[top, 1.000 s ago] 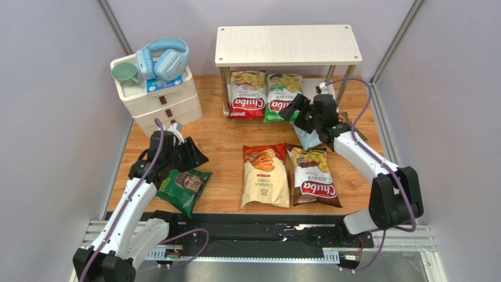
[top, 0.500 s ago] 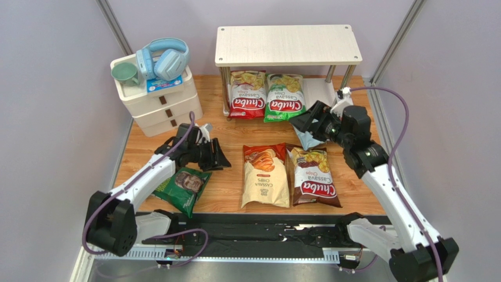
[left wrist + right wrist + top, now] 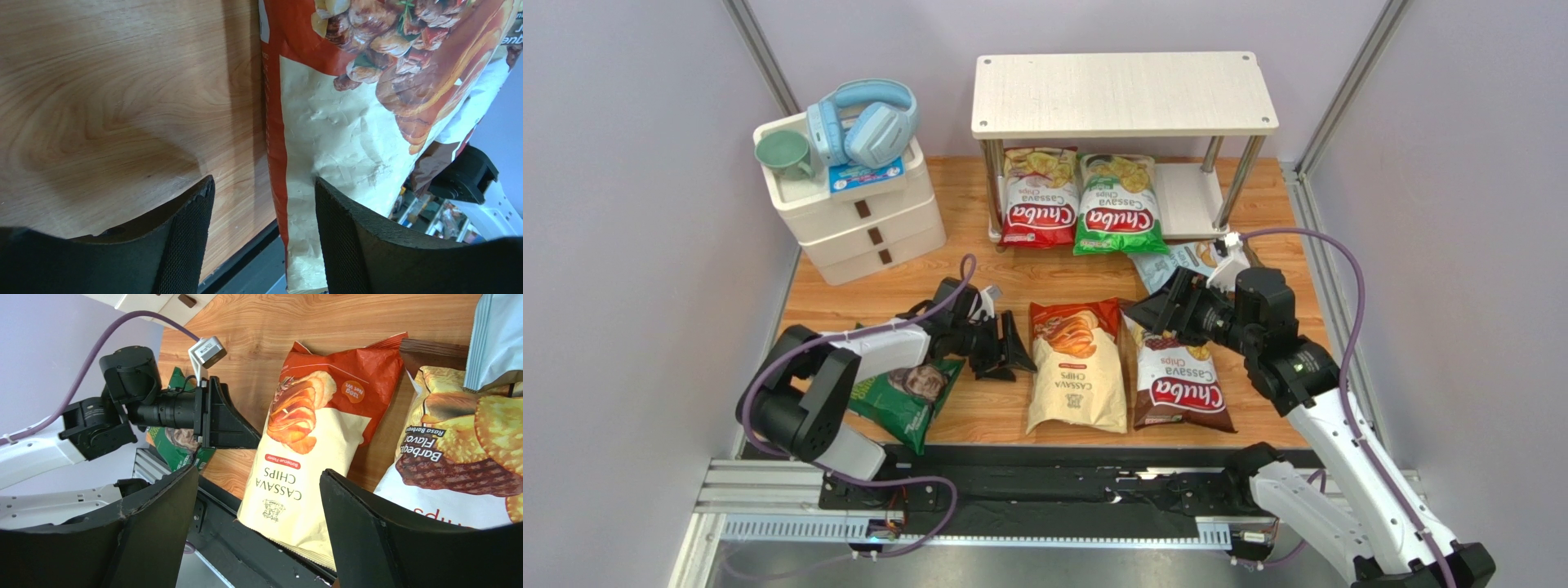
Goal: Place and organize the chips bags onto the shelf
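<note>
**Wood surface (image 3: 977, 276), only 2 on the shelf (image 3: 1124, 92)**

Cream bag (image 3: 1078, 368) lies mid-surface. Left end effector (image 3: 263, 182) gapes wide and empty, lined up across its left edge; right end effector (image 3: 259, 473) hangs open, empty too. I'd slide further on, pinch the seam, lift level.

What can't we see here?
Light blue glossy chips bag: near end under right gripper, top view; cut off at right-wrist frame edge.
Dark green man's-face chips bag: far edge under left arm, top view.
Pale wood shelf: lower tier's back under upper board, top view.
</note>
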Robot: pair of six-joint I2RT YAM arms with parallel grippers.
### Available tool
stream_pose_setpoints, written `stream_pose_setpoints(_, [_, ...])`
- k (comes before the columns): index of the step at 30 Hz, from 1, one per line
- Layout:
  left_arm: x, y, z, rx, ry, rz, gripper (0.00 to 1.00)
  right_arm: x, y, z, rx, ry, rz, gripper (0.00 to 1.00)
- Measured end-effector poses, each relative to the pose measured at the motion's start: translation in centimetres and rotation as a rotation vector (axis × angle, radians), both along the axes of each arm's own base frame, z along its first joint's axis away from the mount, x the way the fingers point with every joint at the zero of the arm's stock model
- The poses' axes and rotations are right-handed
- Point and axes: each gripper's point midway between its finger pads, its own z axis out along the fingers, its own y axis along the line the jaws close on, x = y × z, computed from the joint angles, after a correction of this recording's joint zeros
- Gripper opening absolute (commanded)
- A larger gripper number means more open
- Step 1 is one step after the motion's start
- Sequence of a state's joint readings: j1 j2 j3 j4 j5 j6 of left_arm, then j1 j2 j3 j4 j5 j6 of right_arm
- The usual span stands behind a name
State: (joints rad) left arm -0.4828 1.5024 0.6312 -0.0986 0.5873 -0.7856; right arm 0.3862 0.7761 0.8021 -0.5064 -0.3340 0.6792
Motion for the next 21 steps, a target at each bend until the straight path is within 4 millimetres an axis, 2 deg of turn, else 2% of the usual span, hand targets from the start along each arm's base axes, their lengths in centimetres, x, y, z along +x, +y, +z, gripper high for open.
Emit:
stream_pose_setpoints(10, [-0.4, -2.1, -0.4, -0.188, 0.048, 0.013, 0.69, -0.3, 0.0, -0.2, -0.014, 0.001, 0.013, 0.75])
stream_pose_setpoints(17, [-0.6, -2.9, 1.1, -0.300, 0.046, 0.025, 0.70, -0.3, 0.0, -0.7, -0.030, 0.005, 0.020, 0.71])
stream_pose_setpoints(21, [-0.3, -3.4, 2.2, -0.354, 0.036, 0.031, 0.70, -0.5, 0.1, -2.7, -0.044, 0.041, 0.027, 0.70])
